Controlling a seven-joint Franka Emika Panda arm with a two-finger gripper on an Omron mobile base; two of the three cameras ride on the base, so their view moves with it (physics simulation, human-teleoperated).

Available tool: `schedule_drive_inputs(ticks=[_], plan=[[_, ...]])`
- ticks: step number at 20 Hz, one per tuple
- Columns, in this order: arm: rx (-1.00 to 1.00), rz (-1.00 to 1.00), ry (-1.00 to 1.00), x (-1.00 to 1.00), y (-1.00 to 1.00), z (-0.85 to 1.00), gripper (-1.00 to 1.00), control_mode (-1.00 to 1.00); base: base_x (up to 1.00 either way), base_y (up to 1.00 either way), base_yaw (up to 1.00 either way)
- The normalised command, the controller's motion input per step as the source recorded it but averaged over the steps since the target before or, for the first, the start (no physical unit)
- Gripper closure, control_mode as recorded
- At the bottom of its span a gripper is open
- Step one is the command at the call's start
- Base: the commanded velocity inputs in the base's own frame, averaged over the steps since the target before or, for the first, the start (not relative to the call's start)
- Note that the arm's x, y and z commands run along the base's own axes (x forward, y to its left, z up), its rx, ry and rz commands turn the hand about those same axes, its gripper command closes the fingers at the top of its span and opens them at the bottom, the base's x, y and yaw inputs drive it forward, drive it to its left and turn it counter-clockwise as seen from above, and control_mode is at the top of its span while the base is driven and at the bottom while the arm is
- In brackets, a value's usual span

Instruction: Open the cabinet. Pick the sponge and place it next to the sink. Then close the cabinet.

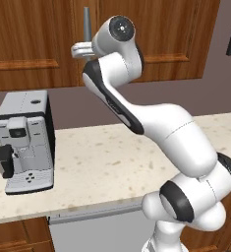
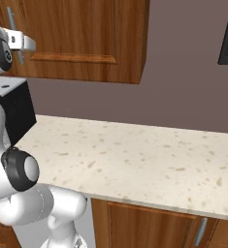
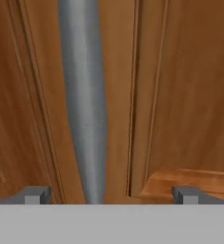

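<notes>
Cabinet of reddish-brown wood, upper wall-mounted, recessed-panel doors shut; in the left base view its long vertical silver bar handle rises just above the white arm's two-finger gripper, which is raised to door height. Below: speckled cream countertop, with a grey and black coffee machine at its left end. Right base view: gripper level with the handle; the cabinet's right edge gives onto bare grey-brown wall, and the countertop runs open to the right. Hand view: handle between the two dark fingertips, jaws spread wide, gripping nothing, door seam just beside it. Judged stage: first step, reaching for the handle; next calls for closing on the bar and pulling outward. Sponge presumably behind the shut doors.
</notes>
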Motion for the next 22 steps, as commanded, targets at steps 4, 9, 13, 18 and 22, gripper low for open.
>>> schedule_drive_inputs(ticks=[4,9,13,18,22], plan=[[0.0,0.0,0.0,0.0,0.27,0.0,-1.0,-1.0,0.0,0.0,0.0],[0.0,0.0,0.0,0.01,0.31,-0.07,-1.0,-1.0,0.0,0.0,0.0],[0.0,-0.03,0.0,0.08,0.01,-0.29,-1.0,-1.0,0.0,0.0,0.0],[0.0,-0.04,0.0,0.07,0.0,-0.26,-1.0,-1.0,0.0,0.0,0.0],[0.0,-0.02,0.0,0.09,0.0,-0.06,-1.0,-1.0,0.0,0.0,0.0]])
